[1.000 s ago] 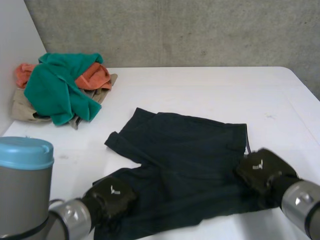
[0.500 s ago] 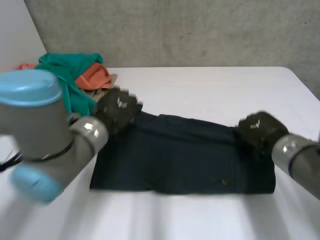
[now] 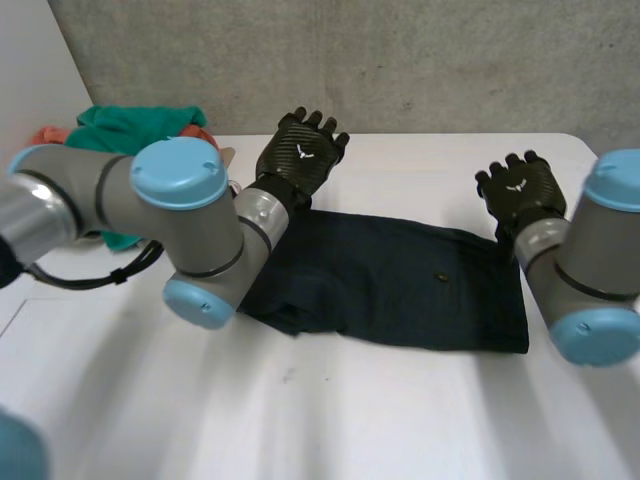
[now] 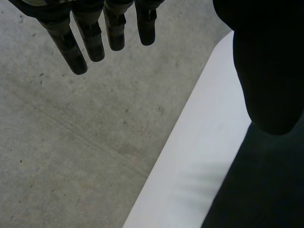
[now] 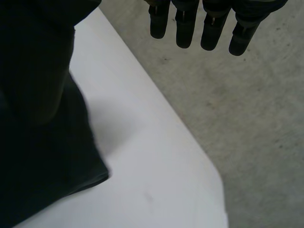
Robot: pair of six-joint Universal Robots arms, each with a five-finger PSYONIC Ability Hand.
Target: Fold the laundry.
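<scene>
Left hand (image 3: 302,155) and right hand (image 3: 520,190) are hovering over the folded dark shorts (image 3: 400,285), fingers straight, gripping nothing; clothes pile (image 3: 130,125) is sitting nearby.

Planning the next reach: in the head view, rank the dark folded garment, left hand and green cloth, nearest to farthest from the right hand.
1. Dark folded garment, beside the right hand.
2. Left hand, at the garment's other end.
3. Green cloth, at the far left.
</scene>
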